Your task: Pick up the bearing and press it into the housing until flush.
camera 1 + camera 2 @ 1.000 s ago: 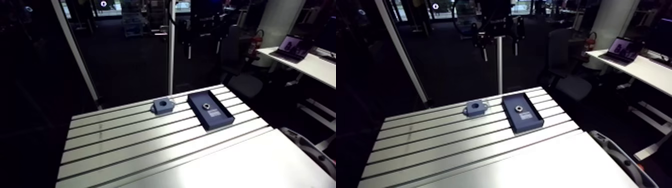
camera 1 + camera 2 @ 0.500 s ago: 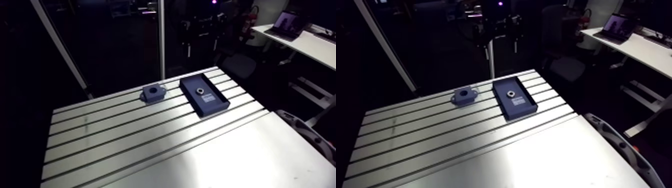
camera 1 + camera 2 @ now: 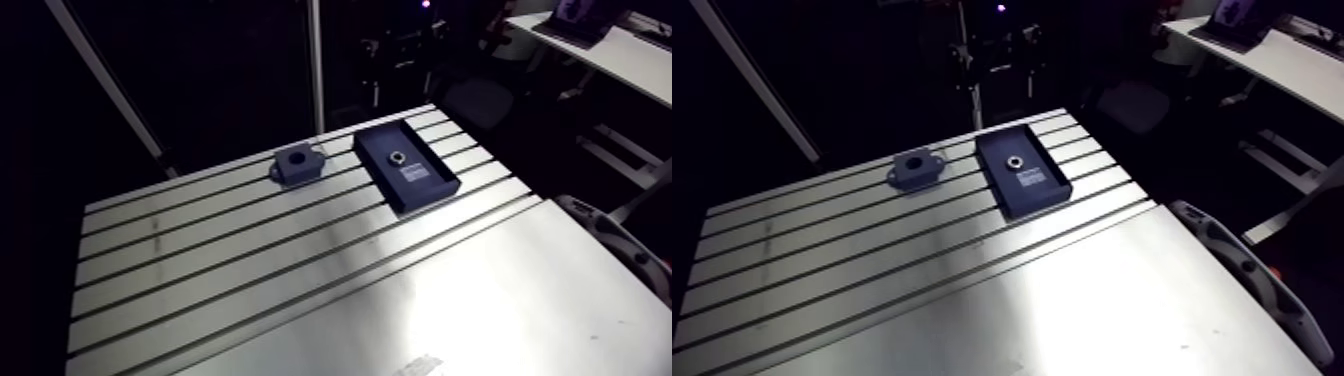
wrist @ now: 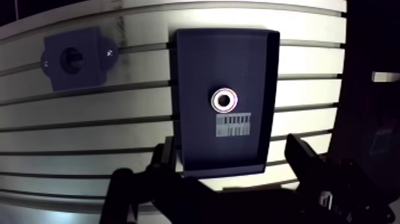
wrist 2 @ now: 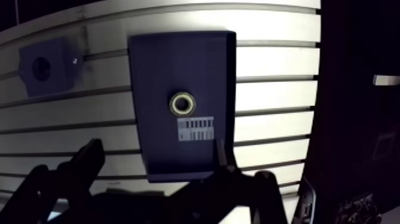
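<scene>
A small silver ring bearing (image 4: pixel 224 99) lies in a dark blue shallow tray (image 4: pixel 196 59), just above a white barcode label (image 4: pixel 237 125). The dark blue housing (image 4: pixel 75 58), a block with a round bore and two mounting ears, sits on the slotted table (image 3: pixel 250 270) beside the tray, apart from it. My gripper (image 4: pixel 233 164) hangs well above the tray's near end, its fingers spread wide with nothing between them. In the arm view the tray (image 3: pixel 430 185) and housing (image 3: pixel 297 165) sit near the table's far edge, and the bearing (image 3: pixel 397 156) lies in the tray's far half.
The table's far edge runs just beyond the tray and housing, and its right edge lies close beside the tray. A grey curved object (image 3: pixel 620 240) stands off the table's right side. Long slots cross the tabletop.
The arm camera has shifted, so the table sits differently in view. The bearing, tray and housing lie where they were on the table.
</scene>
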`<state>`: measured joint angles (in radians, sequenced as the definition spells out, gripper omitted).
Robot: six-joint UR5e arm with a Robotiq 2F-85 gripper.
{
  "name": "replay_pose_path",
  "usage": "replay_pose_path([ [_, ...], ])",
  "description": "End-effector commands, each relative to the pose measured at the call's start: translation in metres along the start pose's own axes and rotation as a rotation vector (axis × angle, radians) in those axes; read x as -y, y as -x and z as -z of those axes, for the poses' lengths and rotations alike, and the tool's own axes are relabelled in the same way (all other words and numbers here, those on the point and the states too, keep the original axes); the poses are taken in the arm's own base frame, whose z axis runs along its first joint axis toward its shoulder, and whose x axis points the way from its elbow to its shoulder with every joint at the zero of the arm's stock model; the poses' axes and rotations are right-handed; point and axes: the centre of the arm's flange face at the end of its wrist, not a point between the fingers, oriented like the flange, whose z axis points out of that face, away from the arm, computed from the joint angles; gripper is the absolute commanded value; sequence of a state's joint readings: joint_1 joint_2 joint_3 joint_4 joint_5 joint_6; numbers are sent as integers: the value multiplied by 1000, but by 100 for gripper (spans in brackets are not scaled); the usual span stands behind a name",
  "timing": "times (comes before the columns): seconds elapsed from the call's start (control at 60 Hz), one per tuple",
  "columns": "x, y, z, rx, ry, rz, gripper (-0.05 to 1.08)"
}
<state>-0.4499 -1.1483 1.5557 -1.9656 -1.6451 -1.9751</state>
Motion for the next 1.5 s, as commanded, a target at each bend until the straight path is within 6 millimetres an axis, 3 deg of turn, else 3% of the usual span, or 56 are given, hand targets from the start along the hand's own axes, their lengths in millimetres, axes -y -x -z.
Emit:
replay_pose_path([
  [0.017, -9, 1, -18, 2, -1, -16, 1],
  [0.45, -27, 13, -62, 29, -57, -57, 1],
  [1.05, -24, 10, -85, 58, -75, -57, 1],
  [1.5, -23, 2, -103, 40, -64, -65, 27],
])
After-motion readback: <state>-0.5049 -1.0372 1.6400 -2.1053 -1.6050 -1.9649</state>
